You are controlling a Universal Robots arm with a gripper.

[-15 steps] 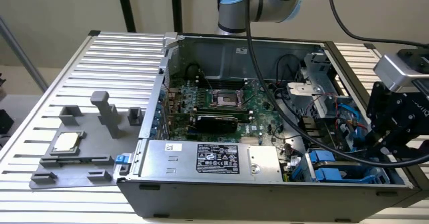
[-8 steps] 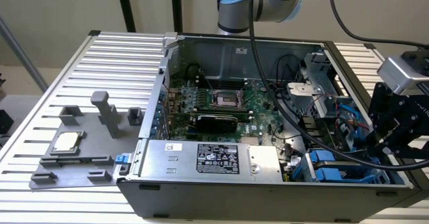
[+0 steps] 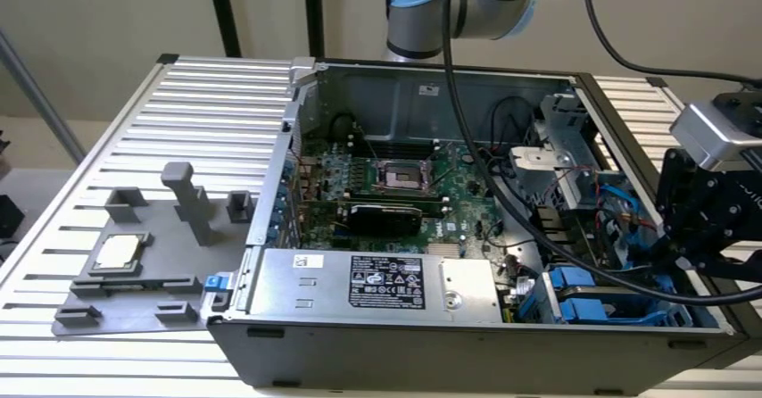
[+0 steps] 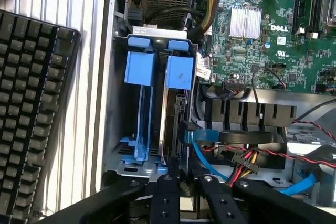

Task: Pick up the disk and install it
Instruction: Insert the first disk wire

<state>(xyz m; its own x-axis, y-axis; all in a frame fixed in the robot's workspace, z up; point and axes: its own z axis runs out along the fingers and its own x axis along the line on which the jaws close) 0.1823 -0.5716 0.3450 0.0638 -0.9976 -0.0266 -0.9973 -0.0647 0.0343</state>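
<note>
Inside the drive cage [image 4: 116, 129], the disk [image 4: 176, 114] stands on edge in its blue carrier [image 4: 179, 72], the fingers [image 4: 167, 200] closed narrowly on its near end; stiff, dense and probably shock-sensitive, it looks best gripped by the frame edges.

The disk [image 4: 173, 114] [image 3: 575, 278] stands on edge inside the drive cage [image 4: 116, 129], in the near right corner of the computer case [image 3: 476, 353]. It fills the farther of two slots. Its blue carrier frame edges a dark metal side.
</note>
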